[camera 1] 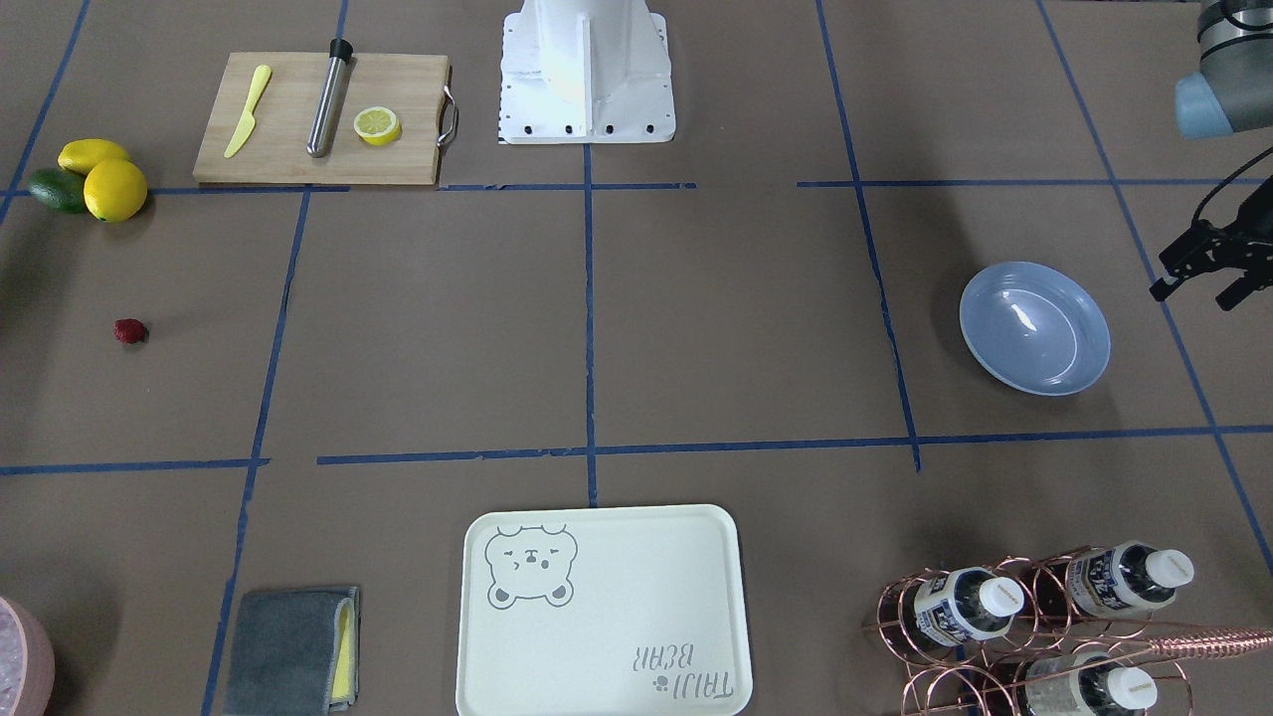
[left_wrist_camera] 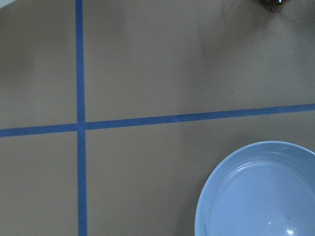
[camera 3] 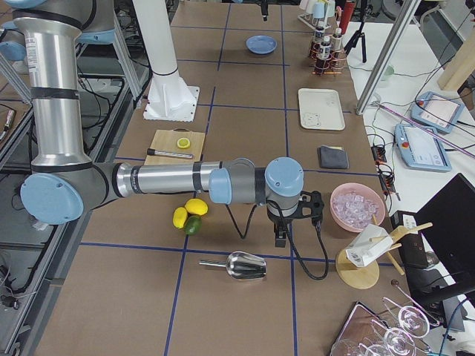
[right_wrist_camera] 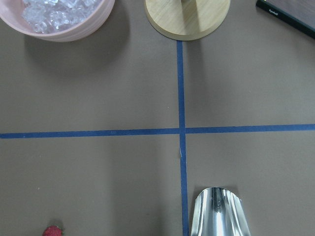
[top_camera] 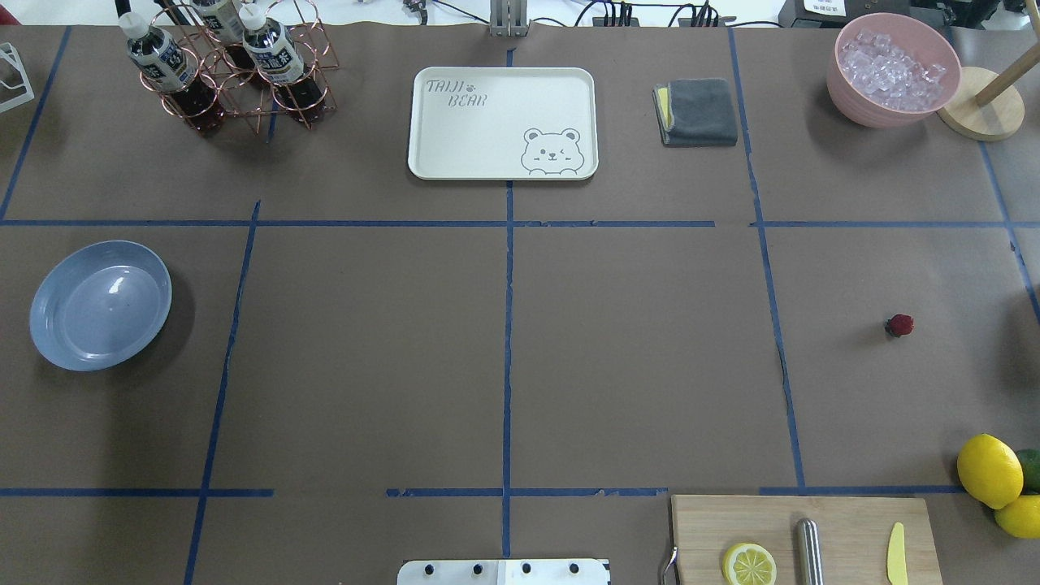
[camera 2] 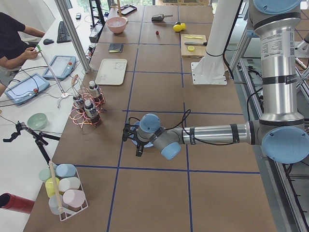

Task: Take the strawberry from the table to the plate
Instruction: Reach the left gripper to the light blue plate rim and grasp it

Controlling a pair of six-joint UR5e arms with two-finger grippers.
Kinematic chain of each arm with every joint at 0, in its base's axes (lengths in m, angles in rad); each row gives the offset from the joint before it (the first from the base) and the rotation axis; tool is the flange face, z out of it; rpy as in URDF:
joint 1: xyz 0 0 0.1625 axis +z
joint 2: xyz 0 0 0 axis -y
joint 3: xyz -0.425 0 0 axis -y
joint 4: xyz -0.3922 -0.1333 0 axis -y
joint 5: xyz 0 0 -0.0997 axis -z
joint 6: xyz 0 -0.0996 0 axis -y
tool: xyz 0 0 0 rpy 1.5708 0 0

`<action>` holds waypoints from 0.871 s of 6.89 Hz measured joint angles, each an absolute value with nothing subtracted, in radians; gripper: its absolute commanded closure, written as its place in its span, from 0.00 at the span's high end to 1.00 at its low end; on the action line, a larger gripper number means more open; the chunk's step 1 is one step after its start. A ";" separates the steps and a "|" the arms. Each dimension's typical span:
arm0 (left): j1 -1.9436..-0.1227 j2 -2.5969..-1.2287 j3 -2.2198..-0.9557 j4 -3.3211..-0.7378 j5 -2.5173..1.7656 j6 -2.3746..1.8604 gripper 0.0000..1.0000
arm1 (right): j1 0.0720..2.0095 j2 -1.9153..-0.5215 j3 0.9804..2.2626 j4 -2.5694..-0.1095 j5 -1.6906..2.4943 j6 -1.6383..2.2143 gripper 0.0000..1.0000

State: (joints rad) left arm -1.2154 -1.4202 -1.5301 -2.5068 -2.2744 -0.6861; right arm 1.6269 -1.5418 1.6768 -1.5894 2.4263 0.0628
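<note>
— What could go wrong from here?

— Start at my right tool (camera 3: 283,236). It hangs over the desk (top_camera: 634,357) at my right end, with nothing in it that I can make out. Its jaws stand wide apart. If they are too narrow when I come down, I judge they would knock the strawberry (top_camera: 899,326) away rather than straddle it.

— Where is the berry?

— It lies alone on bare desk, at the lower left edge of my right wrist view, so I am off to one side of it. It is small and rounded, and an off-centre pinch could squirt it out or set it rolling.

— Anything close by?

— A metal scoop (right_wrist_camera: 219,214) lies just under that wrist camera, and a pink bowl of ice (right_wrist_camera: 59,19) sits further out. The lemons (top_camera: 990,470) lie nearer my base, apart from the berry.

— And the other arm?

— My left tool (camera 1: 1193,294) is spread wide, empty and touching nothing, just beside the plate (camera 1: 1034,328). That plate sits at the opposite end of the desk, well apart from the berry. On a long carry or a hand-over, a weak grip would drop it.
</note>
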 measured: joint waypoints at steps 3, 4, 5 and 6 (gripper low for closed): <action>-1.070 -1.421 -1.495 -2.596 -2.115 -0.830 0.87 | 1.624 -1.542 1.710 -1.587 2.430 0.065 1.00; -1.047 -1.429 -1.483 -2.599 -2.092 -0.838 0.76 | 1.623 -1.542 1.710 -1.587 2.431 0.066 1.00; -1.038 -1.435 -1.475 -2.599 -2.084 -0.841 0.72 | 1.623 -1.540 1.710 -1.586 2.431 0.068 1.00; -1.032 -1.439 -1.469 -2.599 -2.081 -0.841 0.71 | 1.623 -1.538 1.710 -1.586 2.431 0.068 1.00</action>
